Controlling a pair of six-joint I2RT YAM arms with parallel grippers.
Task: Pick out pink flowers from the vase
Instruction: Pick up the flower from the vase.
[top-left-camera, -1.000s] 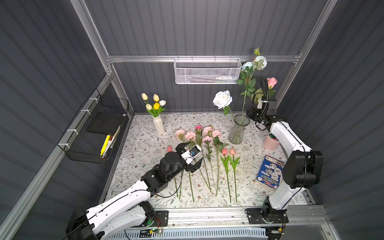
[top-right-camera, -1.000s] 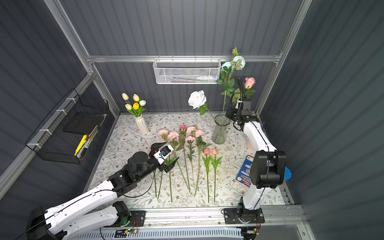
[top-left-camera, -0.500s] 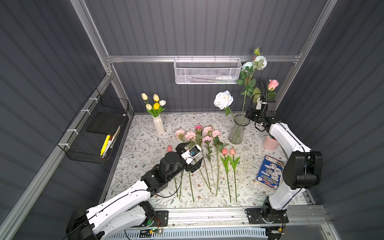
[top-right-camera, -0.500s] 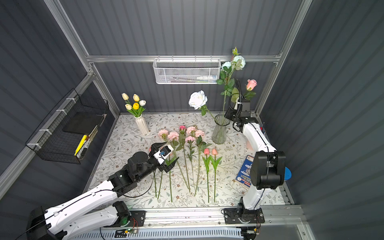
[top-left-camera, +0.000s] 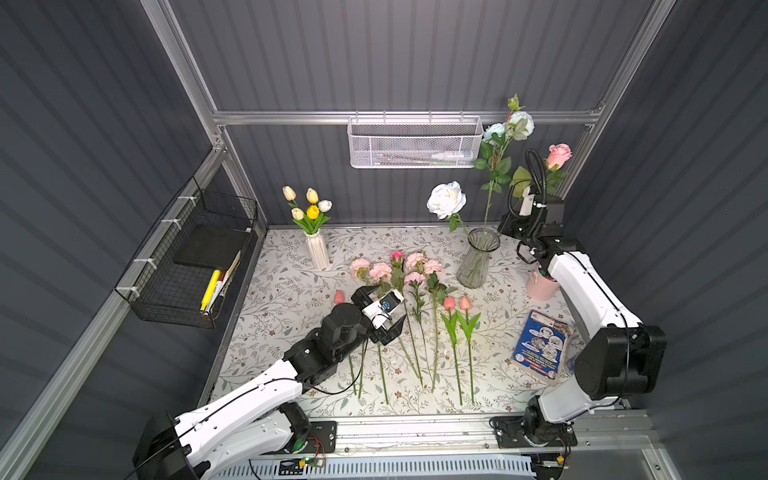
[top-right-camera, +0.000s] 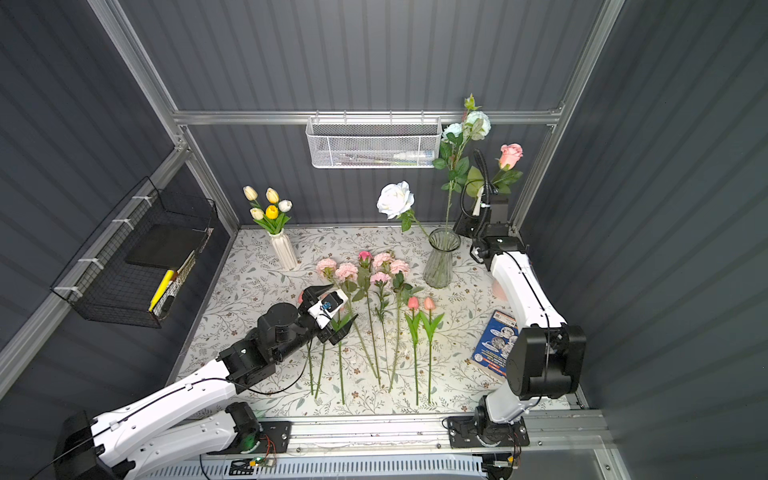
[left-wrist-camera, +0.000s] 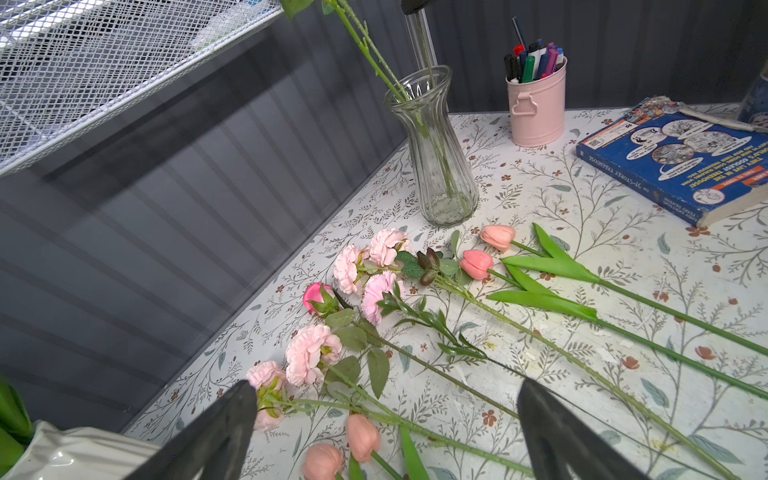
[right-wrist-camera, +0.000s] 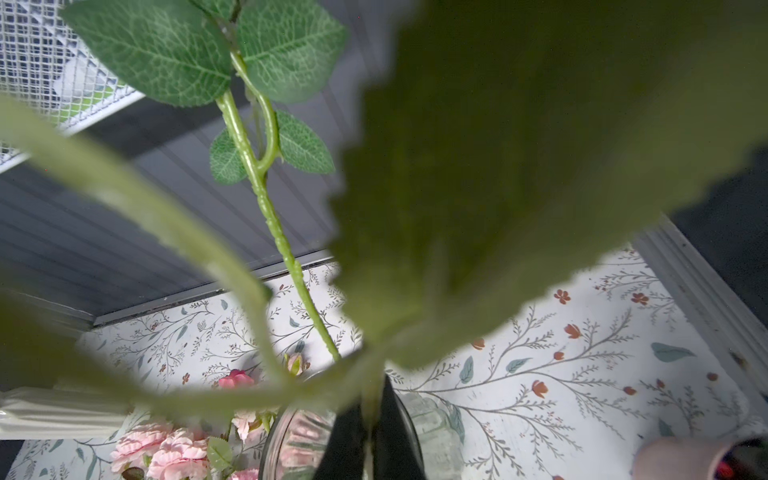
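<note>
My right gripper (top-left-camera: 508, 226) (top-right-camera: 462, 226) (right-wrist-camera: 370, 436) is shut on the green stem of a pink rose (top-left-camera: 559, 154) (top-right-camera: 511, 154), held high at the back right above the glass vase (top-left-camera: 478, 257) (top-right-camera: 440, 262) (left-wrist-camera: 436, 158). The stem's lower part hangs down to the vase's mouth. A white rose (top-left-camera: 446, 199) and pale blue roses (top-left-camera: 513, 124) stand in the vase. Several pink flowers lie in a row on the table: carnations (top-left-camera: 380, 270) (left-wrist-camera: 311, 353) and tulips (top-left-camera: 455, 303) (left-wrist-camera: 478, 264). My left gripper (top-left-camera: 390, 303) (top-right-camera: 345, 301) (left-wrist-camera: 386, 388) hovers open over their left end, holding nothing.
A white ribbed vase of yellow and cream tulips (top-left-camera: 318, 249) stands at the back left. A pink pen cup (top-left-camera: 540, 286) and a blue book (top-left-camera: 540, 345) sit near the right arm. A white mesh basket (top-left-camera: 415, 141) hangs on the back wall, a black wire basket (top-left-camera: 195, 257) on the left wall.
The right gripper has risen with the pink rose, whose bloom now sits higher and further right. The left arm has not moved.
</note>
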